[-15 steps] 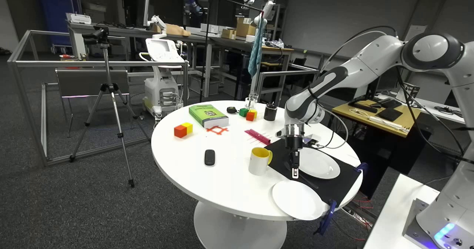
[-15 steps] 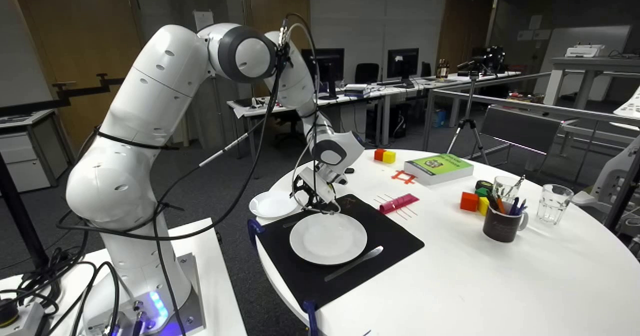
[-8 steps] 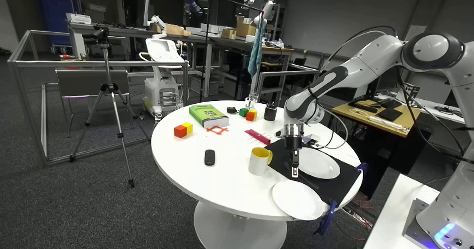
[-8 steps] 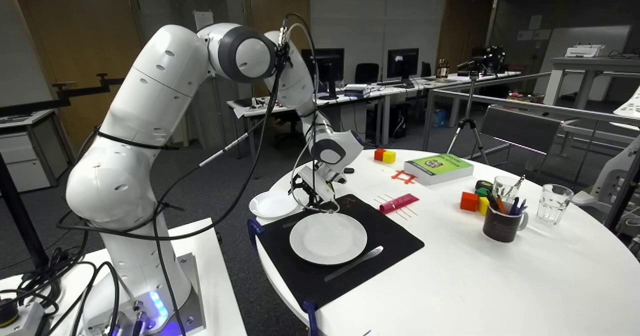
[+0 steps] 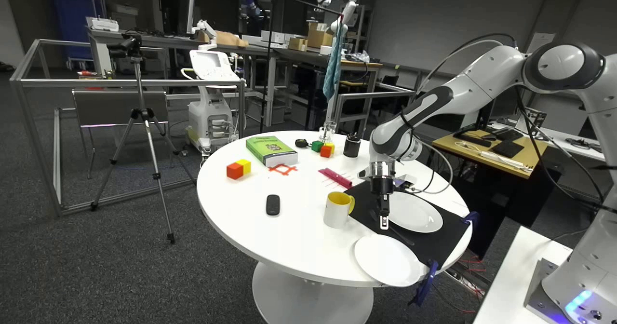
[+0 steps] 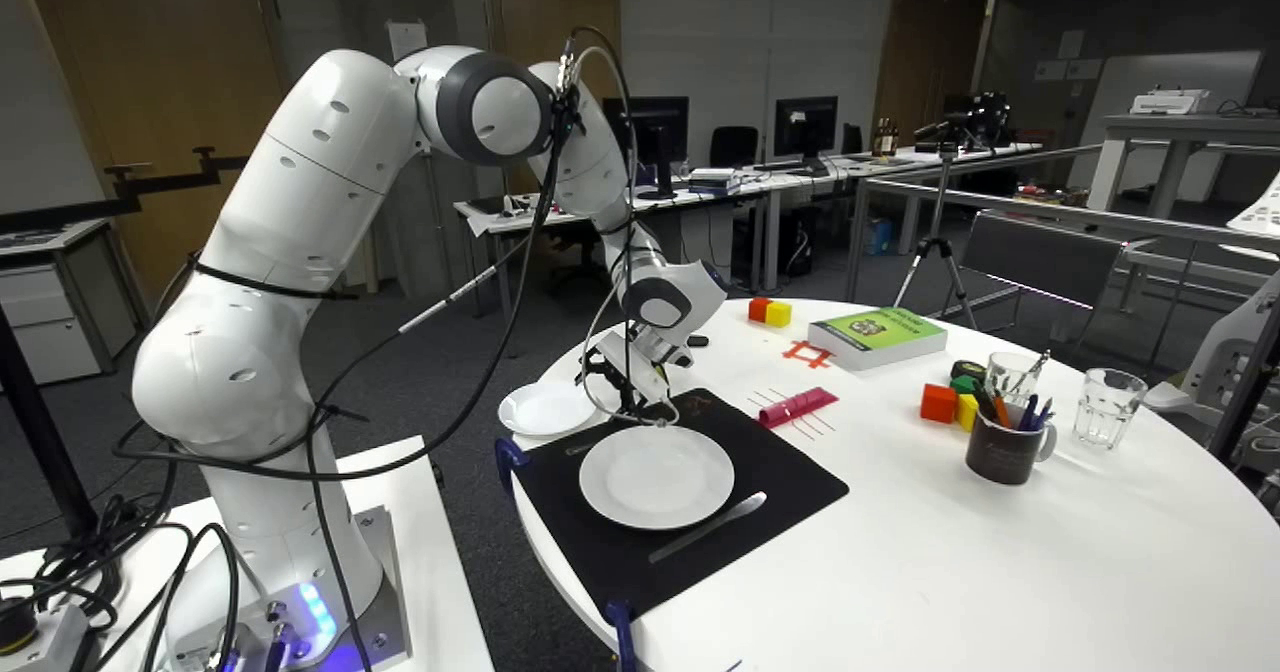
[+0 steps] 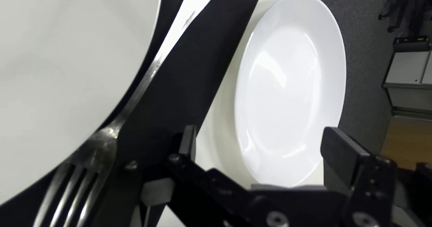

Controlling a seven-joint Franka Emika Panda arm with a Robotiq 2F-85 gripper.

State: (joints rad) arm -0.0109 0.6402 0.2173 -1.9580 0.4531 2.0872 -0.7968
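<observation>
My gripper (image 7: 260,137) stands open above the table in the wrist view, its fingers (image 7: 344,152) wide apart with nothing between them. Beyond them lies a small white plate (image 7: 287,95), partly on bare tabletop. A metal fork (image 7: 155,66) rests on the black mat (image 7: 192,68), running along the edge of a larger white plate (image 7: 67,58); its tines point to the lower left, beside the left finger. In an exterior view a white mug with yellow inside (image 5: 336,213) stands near the gripper. A knife (image 6: 710,527) lies on the far side of the larger plate.
Blue clamps (image 5: 425,285) grip the mat at the table edge. A pink holder (image 6: 797,406), a green book (image 6: 880,336), coloured blocks (image 6: 938,403), a dark pen mug (image 6: 1005,452) and drinking glasses (image 6: 1110,409) stand around. A small black object (image 5: 273,205) lies past the mug.
The gripper has opened wider, and its visible fingertip sits slightly higher. The arm has barely shifted. Plates, mug and other objects on the table have stayed put.
</observation>
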